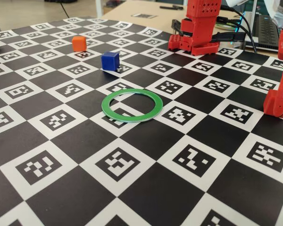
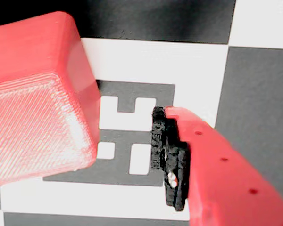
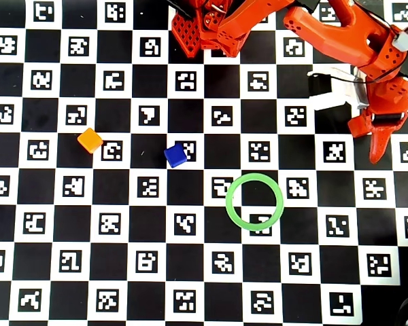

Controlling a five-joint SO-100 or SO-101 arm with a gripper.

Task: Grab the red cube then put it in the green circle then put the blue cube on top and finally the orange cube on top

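Orange cube (image 3: 90, 140) sits farthest left in the overhead view on the black-and-white checkered tabletop (image 3: 109, 261). To its right and apart from it is the blue cube (image 3: 175, 155). Further right lies the green circle (image 3: 254, 201), flat, with only board showing inside it. At the right edge the red hand (image 3: 377, 153) points down at the board, well apart from the ring. In the wrist view the red cube (image 2: 37, 99) fills the left side. Right of it, across a strip of bare marker, is the black pad (image 2: 167, 157) of one finger. The hand is spread, not clamping the cube.
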